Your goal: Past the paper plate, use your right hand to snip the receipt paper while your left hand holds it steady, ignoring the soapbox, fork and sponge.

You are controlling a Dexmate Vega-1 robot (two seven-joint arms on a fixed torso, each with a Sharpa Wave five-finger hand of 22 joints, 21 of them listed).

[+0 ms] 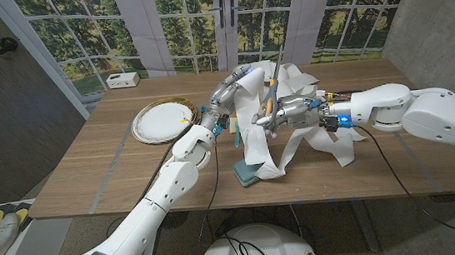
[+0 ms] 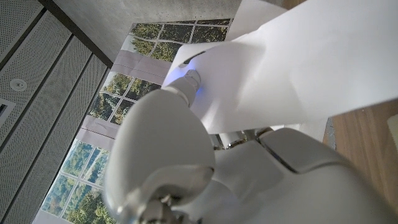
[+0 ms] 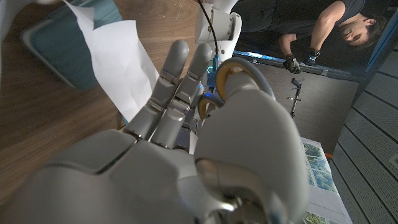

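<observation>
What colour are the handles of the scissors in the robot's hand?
Yellow with grey; the scissors in the right hand show best in the right wrist view.

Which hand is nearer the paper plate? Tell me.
Left. The left hand is raised in the receipt paper, just to the right of the paper plate in the head view. The right hand, holding scissors, sits farther right, among the paper.

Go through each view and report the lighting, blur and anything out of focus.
Head view: even indoor light, sharp, soft shadows under the receipt paper. Left wrist view: the left robot hand is close and blurred, the paper glares white. Right wrist view: the right robot hand looms soft-focused, scissors sharper, background dim.
</observation>
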